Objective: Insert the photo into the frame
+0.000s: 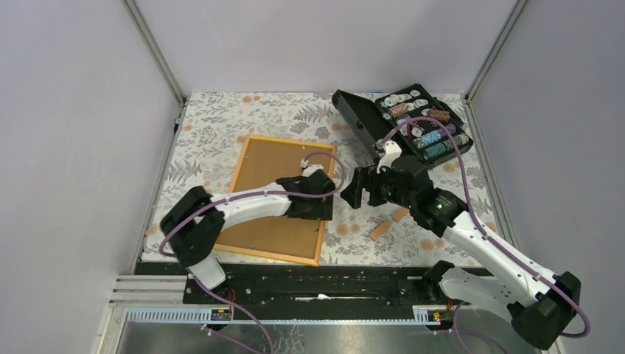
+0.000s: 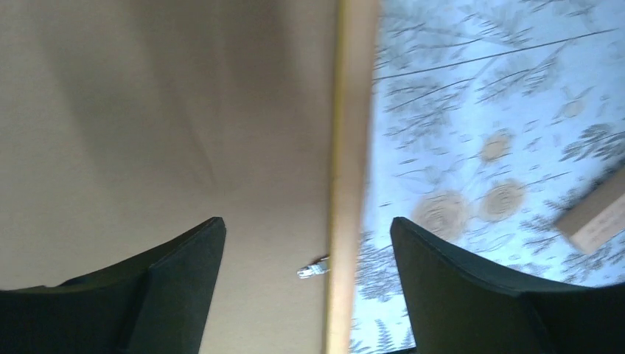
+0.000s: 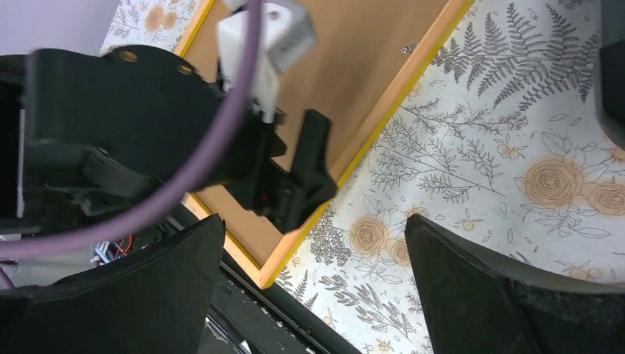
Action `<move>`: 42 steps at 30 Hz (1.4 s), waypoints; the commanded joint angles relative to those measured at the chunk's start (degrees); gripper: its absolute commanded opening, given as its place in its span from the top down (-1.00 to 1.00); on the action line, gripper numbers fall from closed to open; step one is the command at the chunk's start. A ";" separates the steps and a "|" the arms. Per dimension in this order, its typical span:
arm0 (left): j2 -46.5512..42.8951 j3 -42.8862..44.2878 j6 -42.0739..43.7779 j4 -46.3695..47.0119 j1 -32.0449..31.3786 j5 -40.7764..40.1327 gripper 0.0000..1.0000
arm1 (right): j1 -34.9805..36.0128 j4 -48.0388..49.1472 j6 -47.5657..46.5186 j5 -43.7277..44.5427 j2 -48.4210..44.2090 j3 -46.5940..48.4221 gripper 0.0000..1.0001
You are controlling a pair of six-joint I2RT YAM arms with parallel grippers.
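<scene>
The left tool (image 1: 324, 198) in the top view lies over the right side of the frame (image 1: 269, 166). The right tool (image 1: 351, 192) is just beside it, over the flowery surface (image 1: 221, 125). The frame lies flat on the left half of the surface, with its brown back up. A black case (image 1: 361, 114) of chips sits open at the far right. Two small wood blocks (image 1: 380, 230) lie near the right tool. From up here it is hard to tell how far the tools are open.

The left wrist view shows it well. The left tool (image 2: 307, 223) is open wide and holds nothing. One finger (image 2: 184, 273) is over the brown back of the frame (image 2: 147, 110) and the other is over the surface (image 2: 479, 88). The frame's yellow edge runs between them. A tiny metal clip (image 2: 313, 271) sits on the back by that edge. One of the wood blocks (image 2: 593, 217) peeks in at the right.

The right wrist view shows the right tool (image 3: 313, 223) open wide too, with nothing in it. Only this view shows the left tool (image 3: 295, 184) from the side, low over the yellow edge of the frame (image 3: 354, 66). A purple cable (image 3: 221, 140) curves across it.
</scene>
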 commanded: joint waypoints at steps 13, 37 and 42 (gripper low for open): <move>19.35 24.10 2.02 -13.56 -9.16 -18.19 -0.21 | -0.18 -9.30 -3.23 6.18 -10.18 -0.61 -0.99; 17.75 16.99 7.46 -6.05 -8.58 -15.00 1.00 | -0.20 -13.41 1.15 14.37 -14.12 1.17 -0.99; 13.44 17.02 9.96 -6.18 -7.35 -15.09 1.00 | -0.15 -13.33 1.29 15.15 -16.07 -0.54 -0.99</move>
